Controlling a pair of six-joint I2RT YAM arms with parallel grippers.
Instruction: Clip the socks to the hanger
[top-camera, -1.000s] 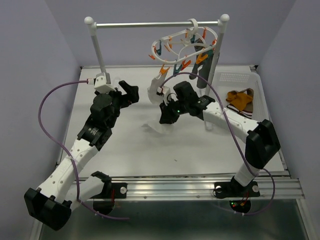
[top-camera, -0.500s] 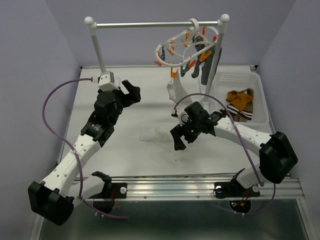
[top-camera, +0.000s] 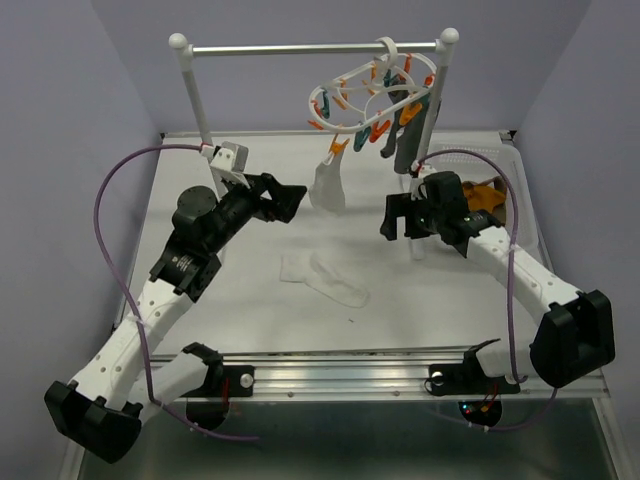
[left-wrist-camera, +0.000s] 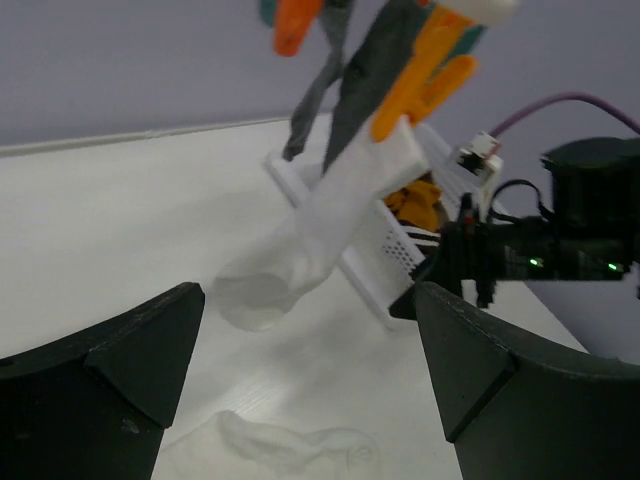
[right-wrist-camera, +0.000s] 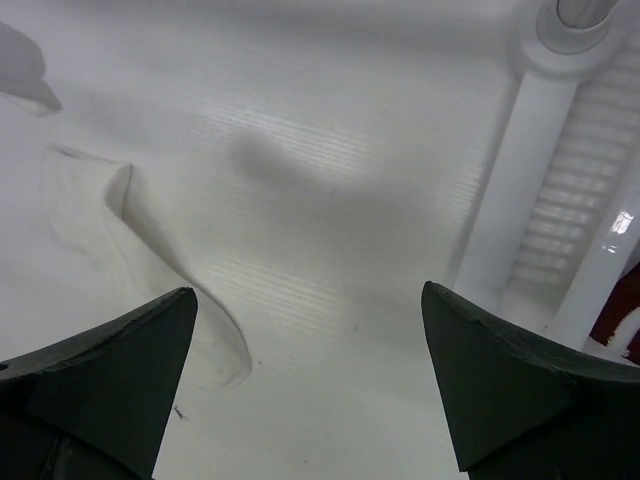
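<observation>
The hanger (top-camera: 372, 95) hung on the rail (top-camera: 290, 48), and a white sock (top-camera: 328, 187) and a grey sock (top-camera: 406, 148) were clipped under it. A second white sock (top-camera: 322, 279) lay flat on the table (top-camera: 250, 295) between the arms. The left gripper (top-camera: 292, 203), near the hanging white sock, was spread wide and empty. The right gripper (top-camera: 396, 217) was also spread and held nothing.

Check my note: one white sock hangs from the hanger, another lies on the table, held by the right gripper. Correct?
No. The right gripper is open and empty, apart from the second sock on the table; the top external view shows it. The first white sock does hang from the hanger.
</observation>
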